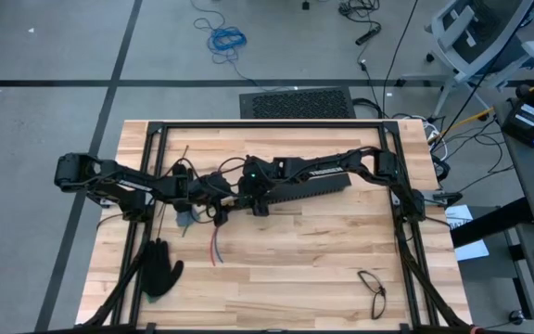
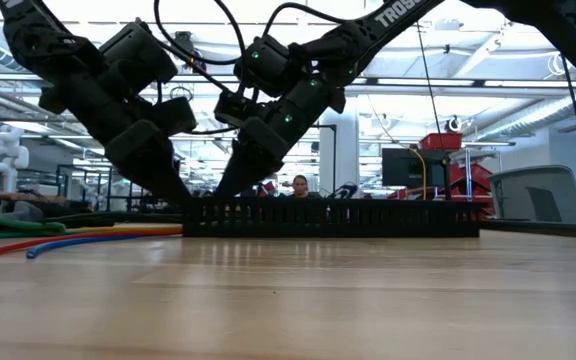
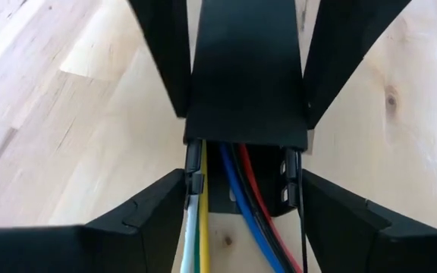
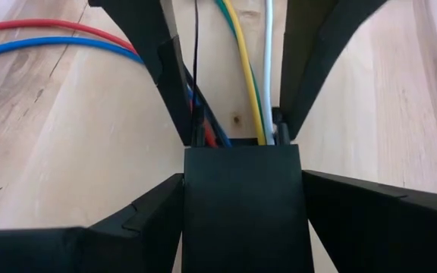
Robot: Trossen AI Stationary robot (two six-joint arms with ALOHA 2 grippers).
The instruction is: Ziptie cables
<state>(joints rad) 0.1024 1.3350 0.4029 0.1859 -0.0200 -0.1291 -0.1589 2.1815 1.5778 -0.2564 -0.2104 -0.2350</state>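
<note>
Both grippers meet nose to nose over the middle of the pale wooden table (image 1: 295, 269), the left gripper (image 1: 213, 197) facing the right gripper (image 1: 248, 193), evidently so each can steady 1 side of the loose bundle of thin red, blue, white and yellow-green cables (image 3: 230, 220). The wires run between both pairs of dark fingers (their free ends trail toward the table's near edge (image 1: 217, 243)). In each wrist view the fingers stand partly open around the bundle, and I cannot tell whether either pair actually pinches it. A thin dark ziptie strip (image 4: 196, 61) lies along the wires, probably placed there for looping. A long flat black slotted bar (image 2: 333, 215) stretches off to the right under the right arm.
</note>
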